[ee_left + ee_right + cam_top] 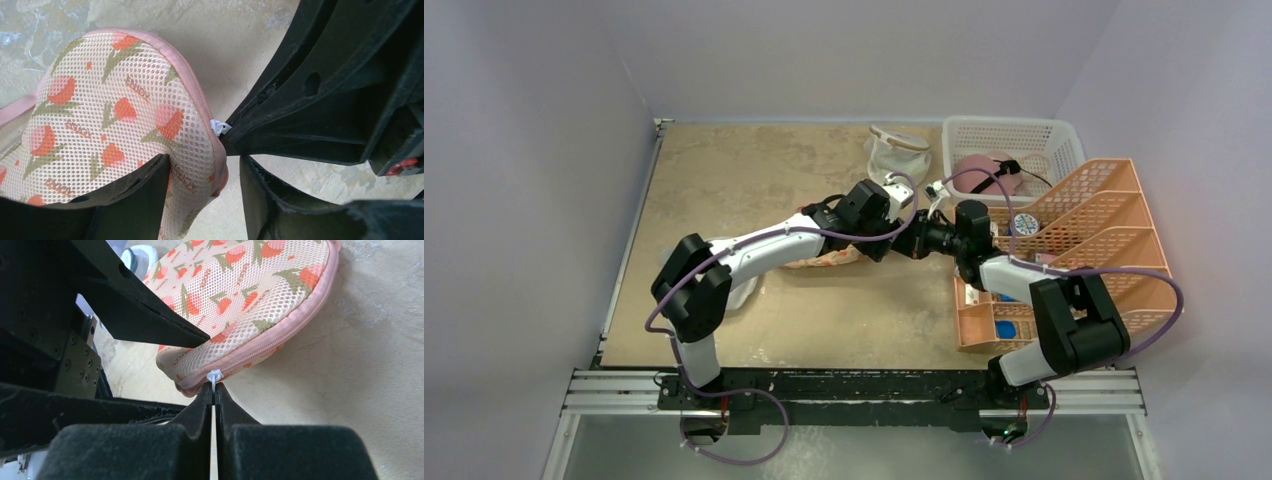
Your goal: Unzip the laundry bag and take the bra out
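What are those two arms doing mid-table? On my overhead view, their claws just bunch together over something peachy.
Observer: The right claw is shut on the small white zip pull of the laundry bag.
Operator: And the other one?
Observer: The left claw is open, straddling the bag's end close to that pull.
Operator: Is the bag unzipped?
Observer: No. The zip along the edge that the wrist views show is closed, and no bra shows anywhere.
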Tool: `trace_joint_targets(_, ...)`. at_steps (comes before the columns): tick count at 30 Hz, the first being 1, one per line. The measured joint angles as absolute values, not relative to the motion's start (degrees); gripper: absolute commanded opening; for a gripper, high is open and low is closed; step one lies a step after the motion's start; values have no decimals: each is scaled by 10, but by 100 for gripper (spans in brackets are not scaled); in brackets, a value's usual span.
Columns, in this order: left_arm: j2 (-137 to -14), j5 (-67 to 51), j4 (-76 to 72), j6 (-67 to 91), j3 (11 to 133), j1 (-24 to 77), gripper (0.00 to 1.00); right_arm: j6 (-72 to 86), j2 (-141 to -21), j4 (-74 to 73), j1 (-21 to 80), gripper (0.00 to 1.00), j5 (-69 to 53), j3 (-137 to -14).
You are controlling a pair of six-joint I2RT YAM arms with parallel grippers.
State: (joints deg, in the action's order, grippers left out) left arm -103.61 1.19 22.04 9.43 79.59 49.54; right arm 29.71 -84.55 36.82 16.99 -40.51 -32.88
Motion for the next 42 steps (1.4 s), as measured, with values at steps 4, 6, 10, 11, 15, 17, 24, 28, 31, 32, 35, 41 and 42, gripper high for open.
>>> trace_joint_targets(4,-1036,20,223,94,796,495,30,305,-837,371,173,0,-402,-328)
trace_joint_targets(6,-1036,29,224,95,796,495,21,305,-832,370,173,0,-400,-328)
trace_joint_targets(10,-1035,47,223,93,796,496,10,300,-825,356,176,0,-397,-328)
trace_joint_targets(11,-1034,49,224,92,796,496,8,298,-824,351,177,0,-396,-328)
trace_joint_targets(15,-1028,55,224,86,796,497,4,291,-822,335,176,0,-378,-328)
trace_joint_targets(17,-1026,59,224,83,796,497,2,289,-822,331,173,0,-369,-329)
trace_joint_targets(24,-1024,78,219,78,795,502,0,270,-849,312,133,0,-358,-357)
trace_joint_targets(28,-1025,91,223,77,795,502,11,249,-851,289,127,0,-356,-362)
trace_joint_targets(31,-1025,95,224,77,795,502,42,236,-849,283,127,0,-356,-364)
trace_joint_targets(32,-1025,95,225,76,795,502,49,234,-847,280,126,0,-357,-363)
trace_joint_targets(35,-1024,94,236,80,795,501,59,234,-832,277,123,0,-362,-362)
trace_joint_targets(41,-996,74,237,101,795,499,63,238,-782,277,132,0,-372,-356)
trace_joint_targets(42,-990,73,236,105,795,499,63,239,-776,277,136,0,-372,-356)
